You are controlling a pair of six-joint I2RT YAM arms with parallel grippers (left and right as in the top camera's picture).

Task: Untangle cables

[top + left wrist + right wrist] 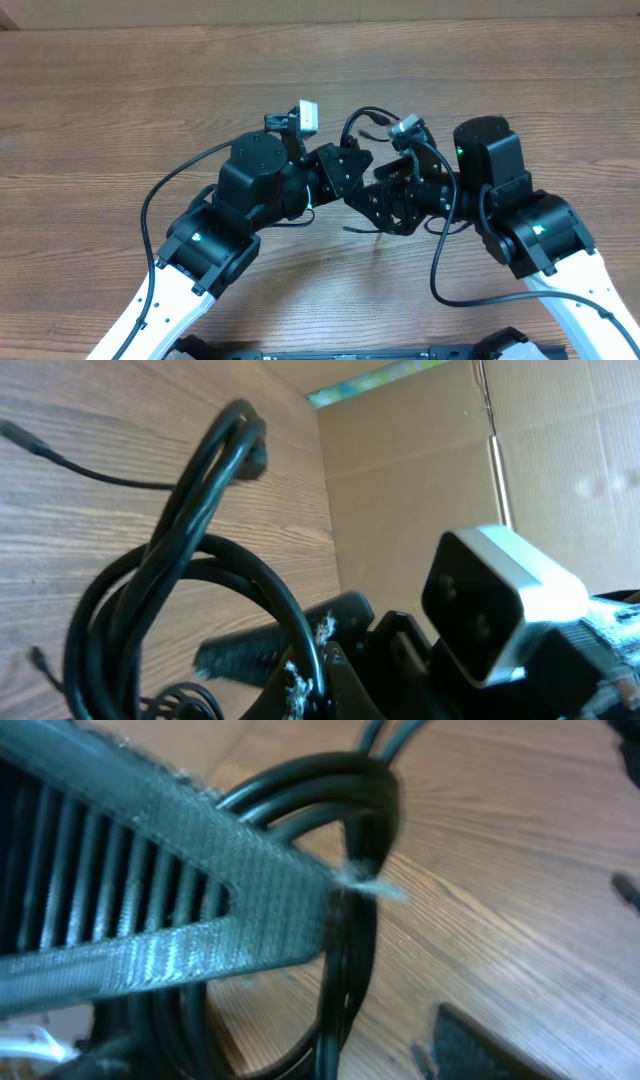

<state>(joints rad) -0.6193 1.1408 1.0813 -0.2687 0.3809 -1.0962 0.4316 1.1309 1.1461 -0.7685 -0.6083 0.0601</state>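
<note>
The cables (360, 116) are thin black cords, mostly hidden under the two grippers at the table's middle. One loop shows behind the grippers and a thin strand (362, 228) shows in front. In the left wrist view the cables (190, 510) form a lifted bundle of loops. My left gripper (318, 682), with white fuzz on its pads, is shut on one strand; it also shows overhead (348, 186). In the right wrist view the bundle (345, 960) runs between my right gripper's (400, 1050) spread fingers, which are open. The left gripper's ribbed finger (150, 890) touches the bundle.
The two grippers meet tip to tip; the right gripper (388, 205) is just right of the left one. The wooden table (120, 100) stretches to all sides. A cardboard wall (420, 470) stands at the back. Thick arm wires (150, 200) hang beside each arm.
</note>
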